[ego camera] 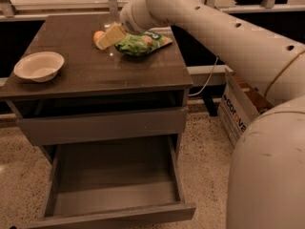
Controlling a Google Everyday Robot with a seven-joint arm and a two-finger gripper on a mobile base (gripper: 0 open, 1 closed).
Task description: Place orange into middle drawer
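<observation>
The gripper [109, 36] hangs in the upper middle of the frame, low over the cabinet top [95, 73] and just beside the orange [97, 35]. A green bag [142, 43] lies to its right and a white bowl [39, 66] at the left edge. The drawer [114, 173] stands open at the bottom.
</observation>
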